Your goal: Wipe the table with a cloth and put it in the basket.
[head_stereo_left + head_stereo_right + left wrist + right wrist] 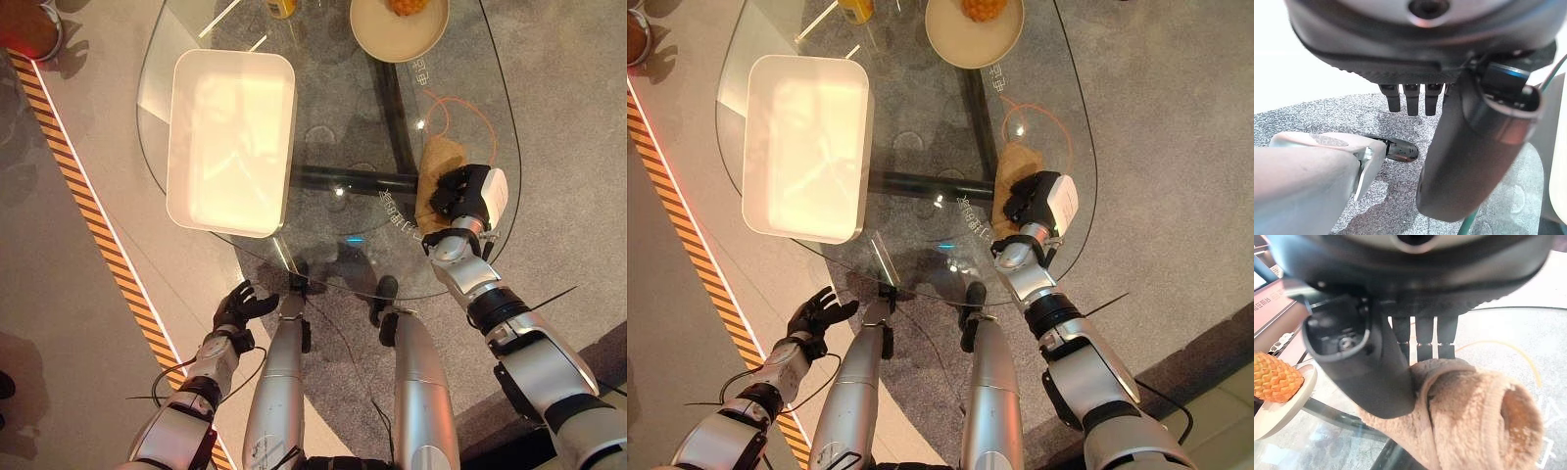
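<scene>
While R hand (pixel 468 196) grips cloth (pixel 437 168) on table's (pixel 333 137) right side, basket (pixel 231 140) far left; L hand (pixel 242 305) relaxed, off-table.

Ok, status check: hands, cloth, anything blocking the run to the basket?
Right hand on the tan cloth, fingers over it. Left hand open below the table edge. White basket on the glass table, path unobstructed.
</scene>
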{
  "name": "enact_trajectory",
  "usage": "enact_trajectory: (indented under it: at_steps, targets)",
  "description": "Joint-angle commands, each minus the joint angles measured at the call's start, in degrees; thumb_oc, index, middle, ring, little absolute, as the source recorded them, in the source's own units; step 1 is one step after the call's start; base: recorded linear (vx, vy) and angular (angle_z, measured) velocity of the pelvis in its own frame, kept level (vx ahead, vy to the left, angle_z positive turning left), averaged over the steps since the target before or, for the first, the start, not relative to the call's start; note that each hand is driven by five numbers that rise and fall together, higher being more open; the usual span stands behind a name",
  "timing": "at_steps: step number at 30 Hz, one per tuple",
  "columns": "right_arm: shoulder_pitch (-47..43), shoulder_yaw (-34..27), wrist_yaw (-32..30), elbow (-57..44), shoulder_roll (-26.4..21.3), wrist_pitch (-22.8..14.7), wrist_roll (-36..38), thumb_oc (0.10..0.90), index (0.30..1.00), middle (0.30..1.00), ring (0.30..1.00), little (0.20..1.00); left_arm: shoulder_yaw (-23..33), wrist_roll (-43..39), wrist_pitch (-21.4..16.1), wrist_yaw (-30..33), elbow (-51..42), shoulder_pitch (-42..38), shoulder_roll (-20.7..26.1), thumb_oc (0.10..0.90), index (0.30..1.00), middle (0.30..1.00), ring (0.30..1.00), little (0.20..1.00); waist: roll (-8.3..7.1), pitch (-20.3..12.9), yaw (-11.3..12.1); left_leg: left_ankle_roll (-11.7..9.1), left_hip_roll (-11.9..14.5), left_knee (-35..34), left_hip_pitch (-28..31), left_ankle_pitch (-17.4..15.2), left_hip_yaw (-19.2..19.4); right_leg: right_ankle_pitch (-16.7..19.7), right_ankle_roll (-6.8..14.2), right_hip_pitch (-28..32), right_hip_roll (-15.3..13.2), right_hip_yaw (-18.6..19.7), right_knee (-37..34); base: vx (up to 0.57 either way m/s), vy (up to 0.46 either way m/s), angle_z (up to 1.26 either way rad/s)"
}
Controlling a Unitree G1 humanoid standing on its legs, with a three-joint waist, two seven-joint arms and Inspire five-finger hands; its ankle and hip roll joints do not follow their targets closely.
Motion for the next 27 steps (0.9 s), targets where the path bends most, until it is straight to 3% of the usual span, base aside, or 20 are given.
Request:
enact_trajectory:
  at_steps: [1, 27]
  targets:
    - [-1.76, 0.79, -0.79, -0.98, -0.79, -2.5, -1.8, 0.1, 0.3, 0.3, 0.3, 0.2, -0.36, -1.59, -0.85, 0.98, 0.43, 0.48, -0.6, 0.8, 0.9, 0.9, 0.9, 0.9, 1.42, -1.01, 0.05, 4.67, -4.96, 7.68, -0.63, -8.0, 4.2, 6.87, 1.85, -0.26, 3.75, 2.43, -9.11, 0.0, 0.0, 0.0]
    - [-3.34, 2.97, 2.17, -3.2, -1.33, -3.16, -5.79, 0.1, 0.3, 0.3, 0.3, 0.2, -0.14, -1.68, -1.05, 0.63, 0.41, 0.38, -0.77, 0.8, 0.9, 0.9, 0.9, 0.9, 1.66, -1.01, 0.14, 4.61, -5.04, 7.23, -0.69, -7.74, 4.27, 6.81, 1.91, -0.48, 3.69, 2.29, -9.34, 0.0, 0.0, 0.0]
